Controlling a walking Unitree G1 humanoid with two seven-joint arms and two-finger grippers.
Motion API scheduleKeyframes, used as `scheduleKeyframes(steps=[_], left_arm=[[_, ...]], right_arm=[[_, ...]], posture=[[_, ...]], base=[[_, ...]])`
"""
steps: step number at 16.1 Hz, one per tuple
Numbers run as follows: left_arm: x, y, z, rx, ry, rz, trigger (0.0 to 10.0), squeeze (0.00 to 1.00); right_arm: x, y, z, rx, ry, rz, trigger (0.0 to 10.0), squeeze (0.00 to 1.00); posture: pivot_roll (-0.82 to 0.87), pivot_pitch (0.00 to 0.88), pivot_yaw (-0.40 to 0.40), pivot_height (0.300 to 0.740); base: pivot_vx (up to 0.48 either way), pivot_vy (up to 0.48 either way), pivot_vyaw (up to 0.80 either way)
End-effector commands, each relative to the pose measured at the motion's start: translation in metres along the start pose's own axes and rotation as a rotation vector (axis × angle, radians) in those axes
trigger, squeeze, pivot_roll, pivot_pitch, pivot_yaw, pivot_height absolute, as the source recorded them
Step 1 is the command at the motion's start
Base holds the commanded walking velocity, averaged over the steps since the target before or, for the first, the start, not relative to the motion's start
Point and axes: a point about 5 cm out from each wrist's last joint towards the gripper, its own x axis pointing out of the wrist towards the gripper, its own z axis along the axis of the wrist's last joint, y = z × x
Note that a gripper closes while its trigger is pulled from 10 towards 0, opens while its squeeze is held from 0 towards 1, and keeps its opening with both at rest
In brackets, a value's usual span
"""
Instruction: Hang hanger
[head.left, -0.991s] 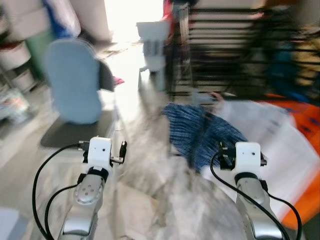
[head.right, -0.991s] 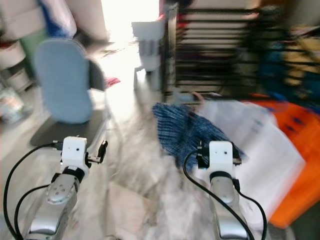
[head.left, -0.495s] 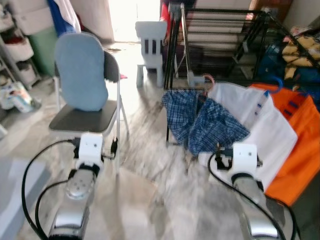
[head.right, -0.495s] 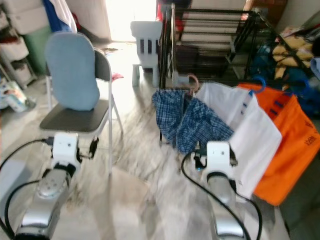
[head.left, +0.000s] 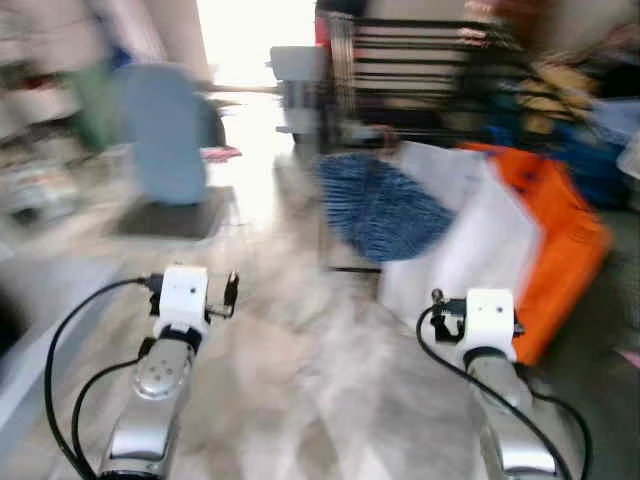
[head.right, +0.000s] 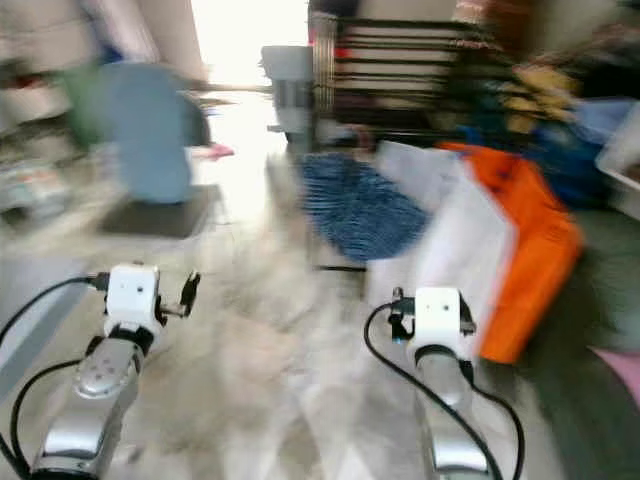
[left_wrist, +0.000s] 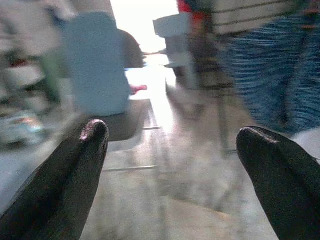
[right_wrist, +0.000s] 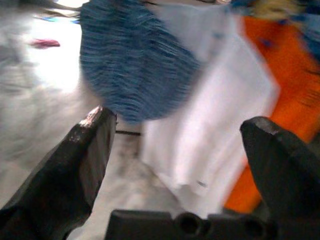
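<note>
1. Left eye view: heavy motion blur. Two silver arms reach in from the bottom edge over a pale marbled floor (head.left: 300, 380). Centre of frame: a blue checked garment (head.left: 385, 205) hangs beside a white garment (head.left: 470, 240), with an orange garment (head.left: 550, 230) to its right, all at a black metal drying rack (head.left: 420, 70). No hanger can be made out through the blur. Upper left: a folding chair with a light-blue padded back (head.left: 165, 145); a small white plastic chair (head.left: 300, 85) top centre, against bright light.
2. Right eye view: same scene, equally blurred; a pink patch at the lower right edge, not identifiable.
3. Left wrist view: left gripper (left_wrist: 172, 165) spread wide, empty, its black fingers (left_wrist: 75, 165) apart over the floor. The light-blue chair sits upper left, the blue checked garment upper right.
4. Right wrist view: right gripper (right_wrist: 182, 165) wide apart, holding nothing. Between its fingers, the blue checked garment is in the upper middle, the white garment beside it, the orange one at the right edge.
</note>
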Motion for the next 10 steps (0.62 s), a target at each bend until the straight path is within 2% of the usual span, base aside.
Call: scheduleKeyframes(steps=[1, 5, 10], left_arm=[[0.001, -0.002, 0.001, 0.001, 0.002, -0.006, 10.0, 0.00], [0.002, -0.004, 0.004, -0.009, -0.006, -0.006, 10.0, 0.00], [0.003, -0.004, 0.008, -0.016, -0.021, 0.010, 10.0, 0.00]], right_arm=[[-0.002, 0.002, -0.003, 0.006, 0.007, 0.011, 10.0, 0.00], [0.000, 0.007, 0.000, 0.023, 0.007, 0.037, 10.0, 0.00], [0.003, 0.006, 0.008, 0.014, -0.031, 0.038, 10.0, 0.00]], posture=[[-0.07, 0.000, 0.012, 0.740], [-0.08, 0.000, 0.020, 0.740], [-0.09, 0.000, 0.021, 0.740]], base=[[0.000, 0.000, 0.00], [0.000, 0.000, 0.00], [0.000, 0.000, 0.00]])
